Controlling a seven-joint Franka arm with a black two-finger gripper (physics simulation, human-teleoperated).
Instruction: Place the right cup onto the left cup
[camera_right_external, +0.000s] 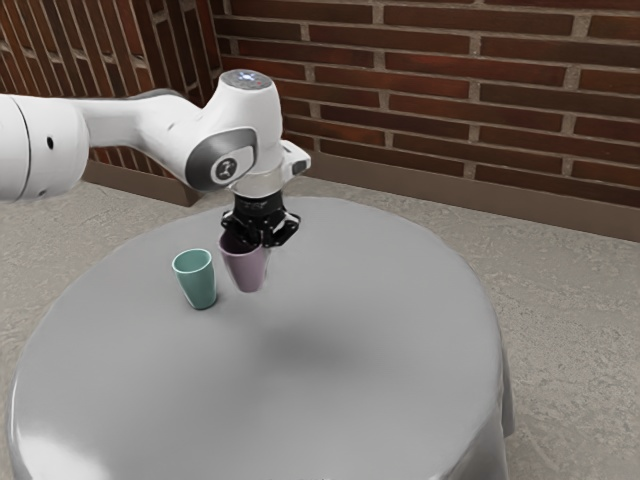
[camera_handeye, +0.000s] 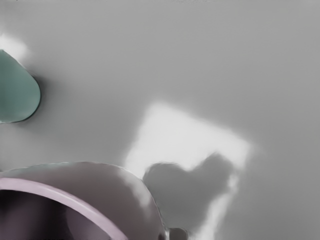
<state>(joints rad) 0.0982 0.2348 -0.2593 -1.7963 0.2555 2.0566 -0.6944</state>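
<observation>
"Which cup was to be moved?"

"I took it to be the smooth, tapered mauve cup (camera_right_external: 246, 268), the one toward the exterior view's right. It looked upright, its mouth directly under the black tool (camera_right_external: 258, 238), which hid part of the rim."

"And was the tool pinching it?"

"I couldn't tell, spread or closed. Nor could I tell whether the cup's base had left the round, grey-covered surface (camera_right_external: 380, 340)."

"Where was the other one?"

"The tapered teal cup (camera_right_external: 197, 283) stood upright just beside it, mouth open, with a small gap between them."

"So which step was in hand?"

"The grasp or the start of the lift, I judged; the stacking was undone."

"What did the next move call for?"

"A sure hold on the mauve wall, then a lift high enough to pass the teal rim, a short carry across, and a level lowering, centred over that open mouth."
</observation>
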